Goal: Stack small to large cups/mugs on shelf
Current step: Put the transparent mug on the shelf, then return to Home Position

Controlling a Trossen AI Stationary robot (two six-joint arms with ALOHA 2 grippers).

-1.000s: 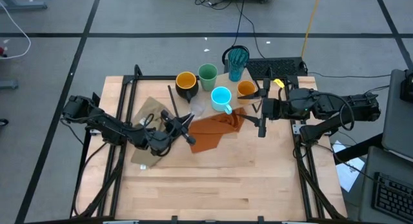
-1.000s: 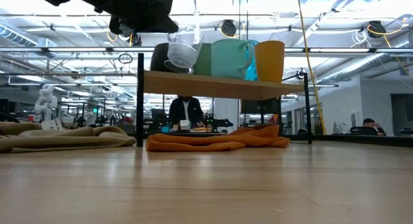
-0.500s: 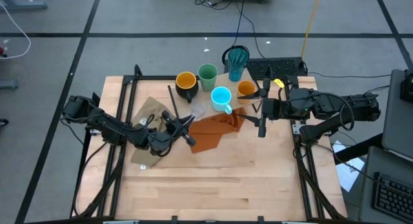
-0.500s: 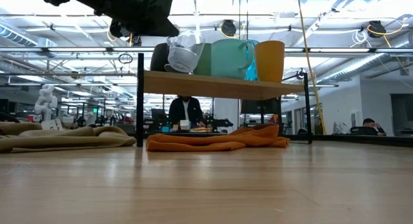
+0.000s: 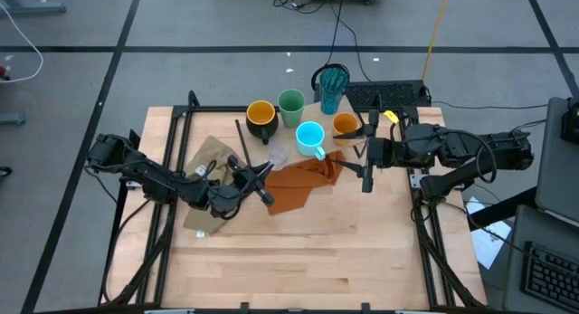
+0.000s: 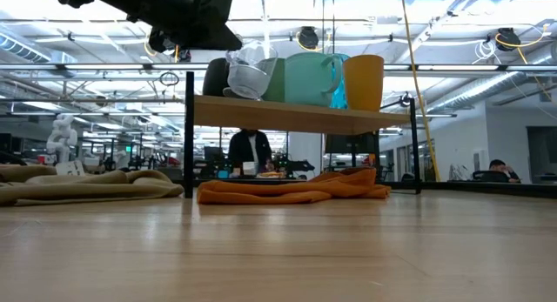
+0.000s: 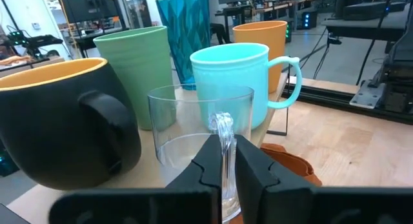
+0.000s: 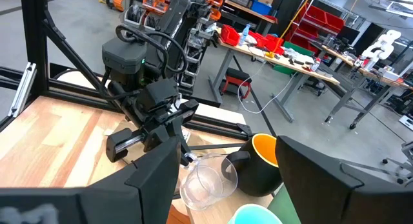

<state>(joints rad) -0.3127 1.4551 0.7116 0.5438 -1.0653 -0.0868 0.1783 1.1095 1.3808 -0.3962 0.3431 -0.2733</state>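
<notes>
Clear glass (image 7: pixel 205 137): tilted on the shelf (image 6: pixel 287 116) front edge, beside the black mug (image 7: pixel 61 117). Left gripper (image 7: pixel 224 161) pinches its handle between 2 fingers. Likely light, slippery, fragile; grip gently. Right gripper (image 5: pixel 365 156) waits partly open.

Clear glass (image 7: pixel 200 130), plywood shelf (image 6: pixel 296 116)

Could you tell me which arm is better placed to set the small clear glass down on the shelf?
The left. Its gripper is already pinching the clear glass by its handle, tilted, at the shelf beside the black mug. The right gripper waits open by the orange cup.
</notes>
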